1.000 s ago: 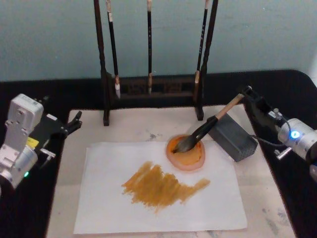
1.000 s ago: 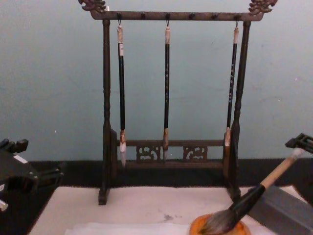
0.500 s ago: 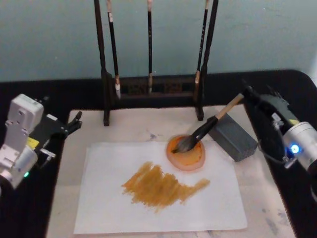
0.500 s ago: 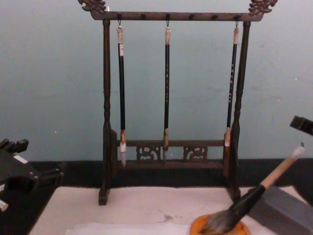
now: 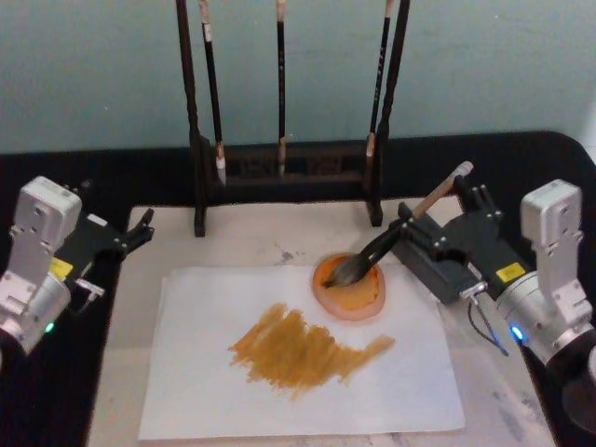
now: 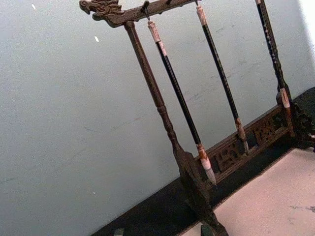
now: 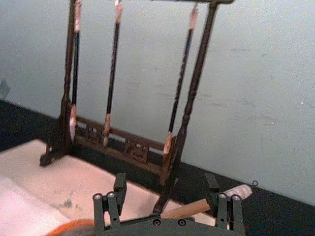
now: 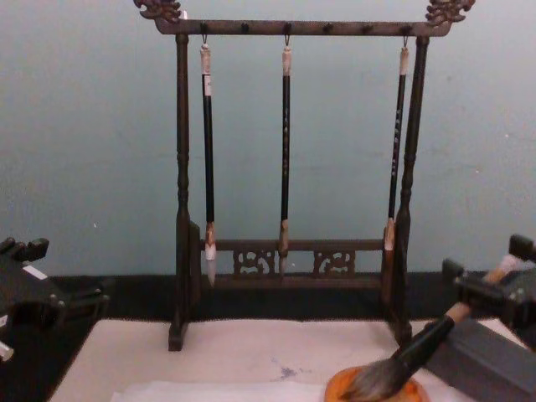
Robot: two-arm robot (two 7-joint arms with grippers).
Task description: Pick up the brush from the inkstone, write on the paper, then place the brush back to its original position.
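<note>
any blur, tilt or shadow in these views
Right wrist view: the hanging thin brushes look smeared and soft. Left wrist view: the brush stand leans, from the camera's angle. Head view: even light, faint shadow beside the grey block.

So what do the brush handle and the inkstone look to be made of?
The brush handle looks like pale unvarnished wood or bamboo, matte tan above a black lower section, with bushy hair bristles. The inkstone looks like glazed ceramic or plastic, orange-brown with a smooth rim; wet ink makes its finish hard to judge.
</note>
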